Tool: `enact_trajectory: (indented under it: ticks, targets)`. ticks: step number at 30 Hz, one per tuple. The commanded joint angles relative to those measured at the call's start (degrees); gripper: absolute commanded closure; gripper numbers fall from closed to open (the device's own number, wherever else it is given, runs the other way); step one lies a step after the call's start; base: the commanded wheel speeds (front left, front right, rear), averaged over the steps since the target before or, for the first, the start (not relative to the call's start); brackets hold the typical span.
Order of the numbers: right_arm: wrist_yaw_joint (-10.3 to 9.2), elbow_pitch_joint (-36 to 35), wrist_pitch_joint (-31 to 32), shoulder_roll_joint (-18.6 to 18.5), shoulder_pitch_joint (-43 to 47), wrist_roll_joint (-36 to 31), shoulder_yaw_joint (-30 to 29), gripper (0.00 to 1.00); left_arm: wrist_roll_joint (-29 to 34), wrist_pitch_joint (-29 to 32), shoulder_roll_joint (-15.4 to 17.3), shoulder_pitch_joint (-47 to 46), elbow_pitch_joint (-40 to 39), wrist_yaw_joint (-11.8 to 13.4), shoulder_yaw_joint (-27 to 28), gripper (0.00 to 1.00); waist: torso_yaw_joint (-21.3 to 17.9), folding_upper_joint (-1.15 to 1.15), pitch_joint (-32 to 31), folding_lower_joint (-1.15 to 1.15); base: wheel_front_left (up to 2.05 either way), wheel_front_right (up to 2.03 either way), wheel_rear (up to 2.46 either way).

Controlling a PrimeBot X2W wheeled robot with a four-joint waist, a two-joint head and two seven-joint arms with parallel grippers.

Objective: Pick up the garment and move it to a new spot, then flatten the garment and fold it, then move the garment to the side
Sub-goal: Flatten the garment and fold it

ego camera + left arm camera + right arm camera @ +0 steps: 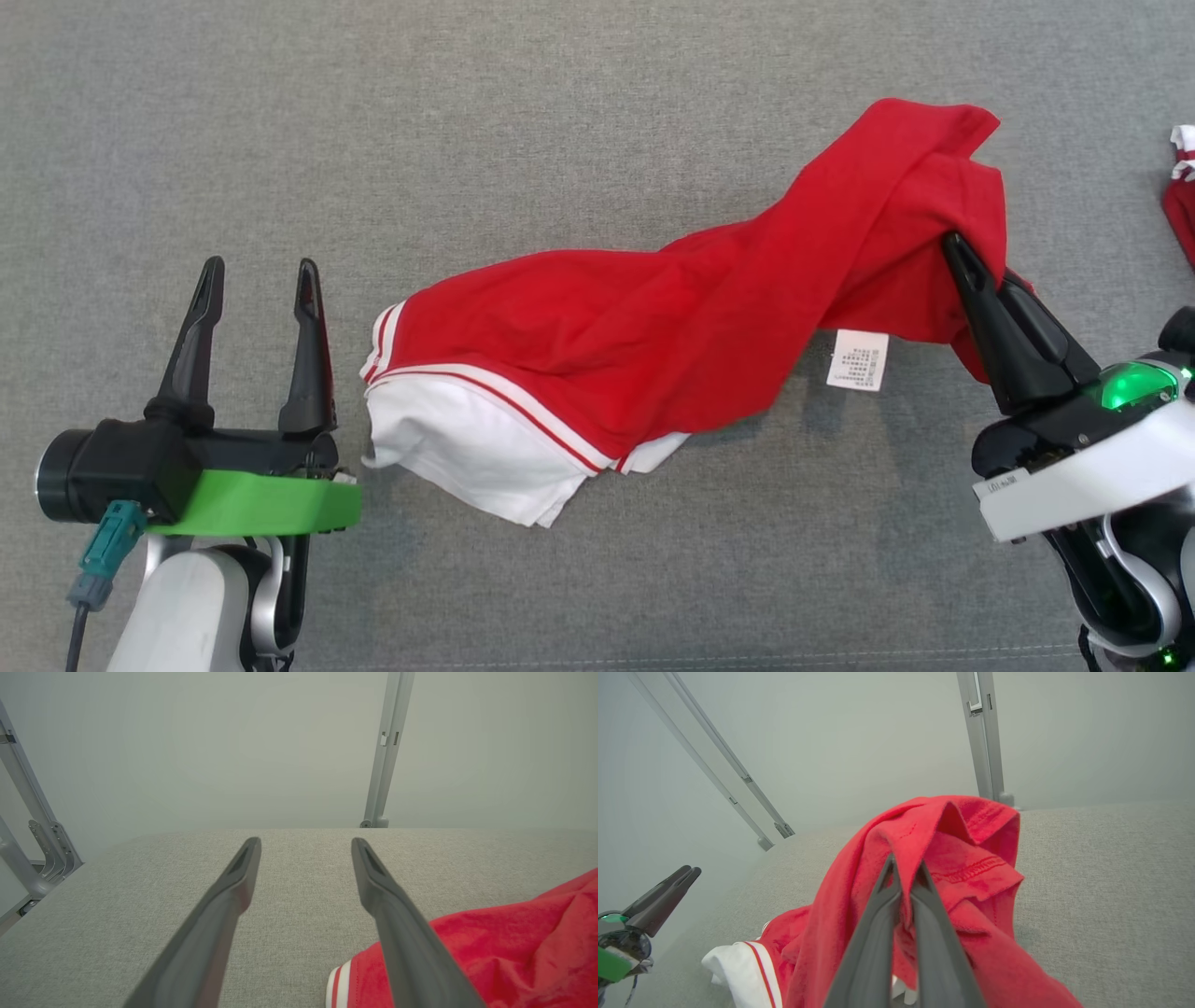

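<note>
a: what is the right gripper point(956, 245) doing?
b: its two fingers are pressed together on a fold of the red garment point(653, 345), near the cloth's right end. that end is held up off the grey padded surface point(560, 140). the fabric drapes over the fingertips, so the head view hides the exact pinch point.
a: and the other end?
b: it lies on the surface at lower left, where a white panel point(448, 448) with red-and-white striped trim shows. a white care label point(857, 359) hangs under the raised part, and its print is too small to read.
a: the left gripper point(260, 271)?
b: its fingers are spread apart with nothing between them. it sits just beside the striped edge, apart from it.
a: room to move?
b: open grey surface stretches behind, in front and to the left of the garment. at the right edge another red and white cloth point(1184, 187) is cut off by the frame. a grey metal post point(385, 751) stands at the surface's far edge.
</note>
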Motion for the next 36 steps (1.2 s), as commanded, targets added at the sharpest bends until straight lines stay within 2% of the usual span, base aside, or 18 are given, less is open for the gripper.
enact_trajectory:
  ticks: [1, 9, 18, 19, 26, 27, 28, 29, 36]
  targets:
    - [0.02, 1.15, -0.51, -0.16, -1.39, -0.47, -0.01, 1.00, -0.07, -0.19, -0.04, -0.83, -0.01, 0.27, -0.13, 0.00, 0.45, 0.00, 0.48, 0.00, 0.00, 0.00, 0.00]
    - [0.02, 9.66, -2.60, -0.90, -5.72, -0.14, -0.56, 1.00, -0.13, -0.36, -0.40, -1.94, 0.19, -0.24, -0.34, 0.00, 1.55, 0.00, 2.77, 0.00, 0.00, 0.00, 0.00]
    - [0.02, 27.68, -6.57, -1.72, -15.06, 4.56, 1.29, 1.00, 0.05, -0.64, -1.15, -3.62, 1.19, -1.09, -0.99, 0.00, 2.74, 0.00, 4.64, 0.00, 0.00, 0.00, 0.00]
    - [0.02, 27.68, -6.57, -1.72, -15.06, 4.56, 1.29, 1.00, 0.05, -0.64, -1.15, -3.62, 1.19, -1.09, -0.99, 0.00, 2.74, 0.00, 4.64, 0.00, 0.00, 0.00, 0.00]
    - [0.02, 39.13, -11.50, -2.76, -22.20, 6.60, 5.37, 1.00, 0.41, -0.81, -1.62, -4.62, 2.13, -1.78, -1.36, 0.00, 3.59, 0.00, 5.00, 0.00, 0.00, 0.00, 0.00]
    - [0.02, 40.19, -12.63, -3.12, -22.80, 6.32, 5.88, 0.89, 0.47, -0.83, -1.71, -4.69, 2.21, -1.87, -1.40, 0.00, 3.66, 0.00, 4.96, 0.00, 0.00, 0.00, 0.00]
    - [0.02, 41.04, -13.78, -3.22, -23.27, 6.31, 6.41, 0.53, 0.51, -0.84, -1.80, -4.71, 2.30, -1.93, -1.40, 0.00, 3.72, 0.00, 4.91, 0.00, 0.00, 0.00, 0.00]
    - [0.02, 41.86, -14.97, -3.45, -23.63, 5.99, 6.72, 0.00, 0.54, -0.79, -1.86, -4.67, 2.39, -1.92, -1.35, 0.00, 3.73, 0.00, 4.82, 0.00, 0.00, 0.00, 0.00]
    - [0.02, 43.05, -23.35, -4.61, -21.22, 1.35, 4.63, 0.00, 0.76, -0.80, -2.04, -3.36, 2.87, -1.68, -0.71, 0.00, 2.80, 0.00, 3.22, 0.00, 0.00, 0.00, 0.00]
